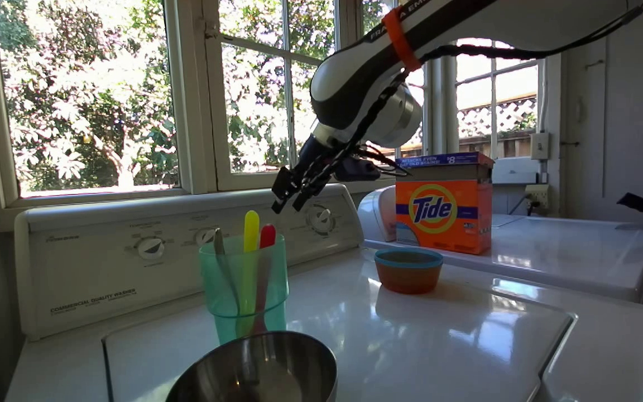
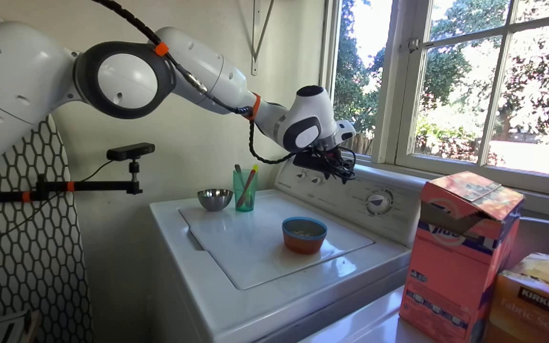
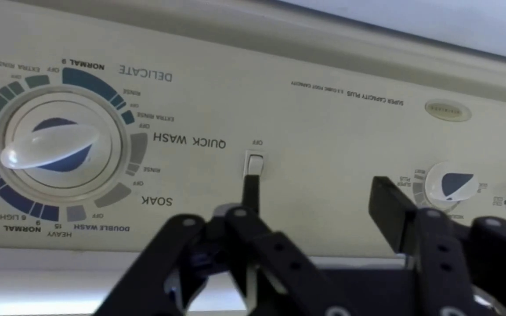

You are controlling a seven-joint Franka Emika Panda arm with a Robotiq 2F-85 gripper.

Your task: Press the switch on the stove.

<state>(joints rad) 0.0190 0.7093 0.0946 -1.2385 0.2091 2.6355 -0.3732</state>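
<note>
The washer [image 1: 366, 346] is a wide white enamel appliance with a raised back panel lettered as a washer; it also shows in an exterior view [image 2: 246, 252]. In the wrist view, upside down, a small white rocker switch [image 3: 256, 164] sits on the panel under the label OFF. It lies between a large round knob [image 3: 59, 142] and smaller knobs [image 3: 450, 186]. My gripper [image 3: 316, 188] is open and empty. One fingertip overlaps the switch's lower edge; I cannot tell if it touches. In both exterior views the gripper [image 1: 288, 205] is by the panel's upper part [image 2: 335, 177].
On the washer top stand a green cup [image 1: 243, 279] with several utensils, a metal bowl [image 1: 254, 368] and an orange bowl with a blue rim [image 1: 409, 276]. A Tide box [image 1: 443, 209] and a Kirkland box [image 2: 536, 305] stand on the second white appliance [image 1: 567, 240]. Windows rise behind the panel.
</note>
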